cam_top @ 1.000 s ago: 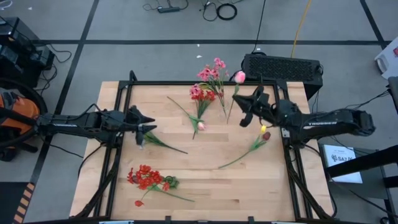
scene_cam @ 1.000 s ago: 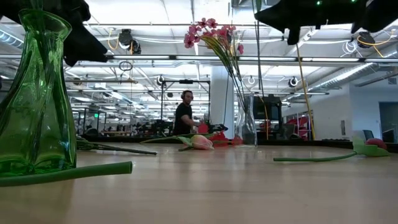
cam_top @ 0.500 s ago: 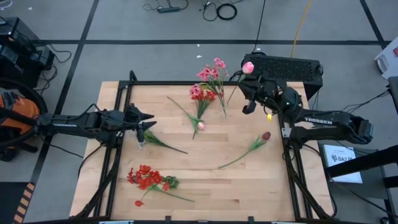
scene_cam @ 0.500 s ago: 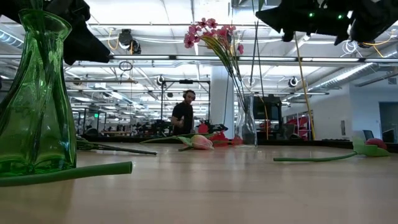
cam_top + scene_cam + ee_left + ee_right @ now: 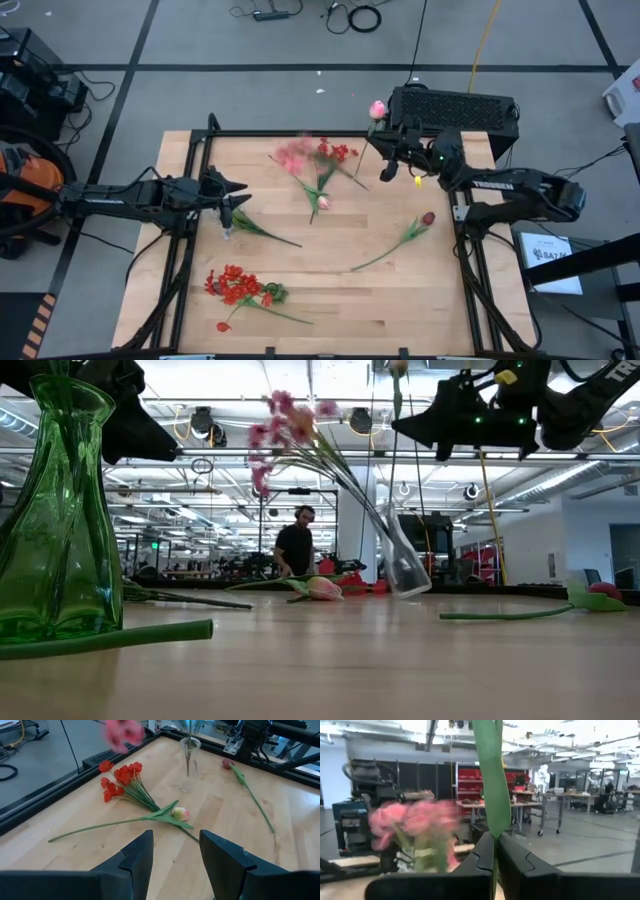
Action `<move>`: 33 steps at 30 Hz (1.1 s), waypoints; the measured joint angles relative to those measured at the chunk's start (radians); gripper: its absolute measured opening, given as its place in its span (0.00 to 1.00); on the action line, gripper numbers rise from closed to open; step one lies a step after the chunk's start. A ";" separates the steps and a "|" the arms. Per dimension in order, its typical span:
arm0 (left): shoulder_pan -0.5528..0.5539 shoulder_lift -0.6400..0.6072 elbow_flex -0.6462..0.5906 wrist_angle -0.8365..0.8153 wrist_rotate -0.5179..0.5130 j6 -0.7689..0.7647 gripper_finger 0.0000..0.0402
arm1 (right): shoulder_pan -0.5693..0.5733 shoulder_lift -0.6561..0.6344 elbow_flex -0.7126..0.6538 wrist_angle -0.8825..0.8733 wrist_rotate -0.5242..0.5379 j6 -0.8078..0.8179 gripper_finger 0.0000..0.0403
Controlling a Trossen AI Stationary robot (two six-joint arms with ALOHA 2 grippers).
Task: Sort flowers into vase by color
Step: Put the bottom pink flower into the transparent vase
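My right gripper (image 5: pixel 386 158) (image 5: pixel 494 845) is shut on a pink tulip whose bud (image 5: pixel 377 108) stands above the table's far right. Beside it a clear vase (image 5: pixel 403 565) (image 5: pixel 189 755) with pink blooms (image 5: pixel 293 155) leans over toward the table's left, its base on the wood. The tulip's lower stalk runs down toward that vase; whether it touches, I cannot tell. A green vase (image 5: pixel 60 510) stands upright below my left gripper (image 5: pixel 236 200) (image 5: pixel 176 855), which hangs open at the left and holds nothing. My right gripper pinches the pink tulip's green stalk (image 5: pixel 493 832) between its two fingers, just below a broad leaf (image 5: pixel 490 775). The fingers come about level from the table's right and lie across the stalk. The tulip is lifted and stands nearly upright, bud up.
On the wood lie a red blossom cluster (image 5: pixel 235 285) at the near left, a red spray (image 5: pixel 335 152) with a pale tulip (image 5: pixel 322 202) in the middle, a maroon tulip (image 5: pixel 428 217) at the right and a green stalk (image 5: pixel 265 232). A black box (image 5: pixel 455 105) sits beyond the far edge.
My right gripper, shut on the tulip all along, has carried it toward the far edge and then left toward the clear vase. The clear vase has tipped from upright toward the table's left, its pink blooms swinging left and down while its base stays on the wood.
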 joint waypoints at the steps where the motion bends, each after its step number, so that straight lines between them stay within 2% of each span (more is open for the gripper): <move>1: 0.000 0.000 0.000 0.000 -0.002 0.000 0.42 | -0.003 0.003 0.000 -0.002 -0.013 0.000 0.01; 7: 0.000 0.000 0.000 0.000 -0.045 0.000 0.42 | -0.014 -0.018 0.000 0.020 -0.046 -0.005 0.01; 16: 0.000 0.000 0.000 -0.001 -0.068 0.001 0.42 | -0.012 -0.025 0.000 -0.084 -0.144 0.067 0.01; 21: 0.000 0.000 0.000 -0.001 -0.069 0.002 0.42 | -0.012 -0.025 0.000 -0.141 -0.119 0.066 0.01; 33: 0.000 0.000 0.000 -0.001 -0.069 0.002 0.42 | -0.013 -0.063 0.000 -0.136 -0.086 0.101 0.01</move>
